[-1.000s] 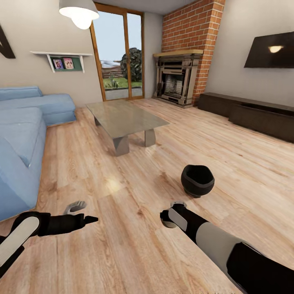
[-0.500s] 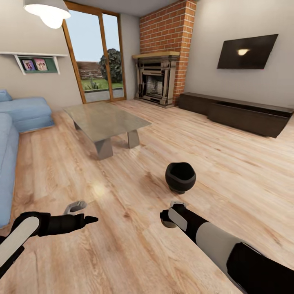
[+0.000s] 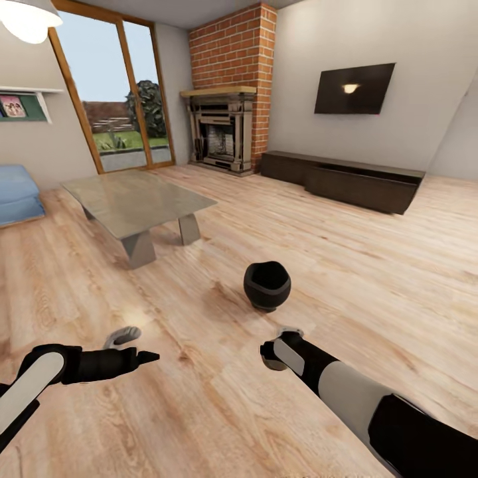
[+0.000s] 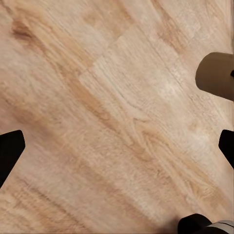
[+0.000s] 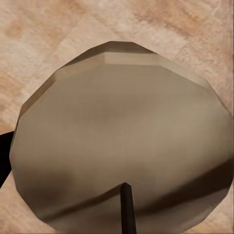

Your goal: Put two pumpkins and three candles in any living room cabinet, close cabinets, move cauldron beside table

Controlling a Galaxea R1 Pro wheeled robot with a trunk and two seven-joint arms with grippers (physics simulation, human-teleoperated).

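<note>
A beige candle [image 5: 122, 131] with a dark wick sits close against the right wrist camera, and my right gripper [image 3: 282, 346] is shut on it, held low over the plank floor. The same candle [image 4: 217, 75] shows in the left wrist view. My left gripper [image 3: 133, 348] is open with nothing between its fingers. The black cauldron [image 3: 267, 285] stands on the floor just beyond my right gripper. Farther left is the grey-green table [image 3: 133, 199]. The long dark cabinet [image 3: 345, 179] runs along the far wall with its right-hand drawer pulled open. The pumpkins are out of view.
A red-brick fireplace [image 3: 222, 133] stands in the far corner, with a black TV [image 3: 354, 88] on the wall above the cabinet. The blue sofa [image 3: 16, 192] edge is at far left, beside the glass doors [image 3: 109, 93]. Open floor lies between me and the cabinet.
The camera has swung to the right, so the sofa, table and cauldron have slid left in the picture and more of the cabinet wall shows. Both arms keep their pose.
</note>
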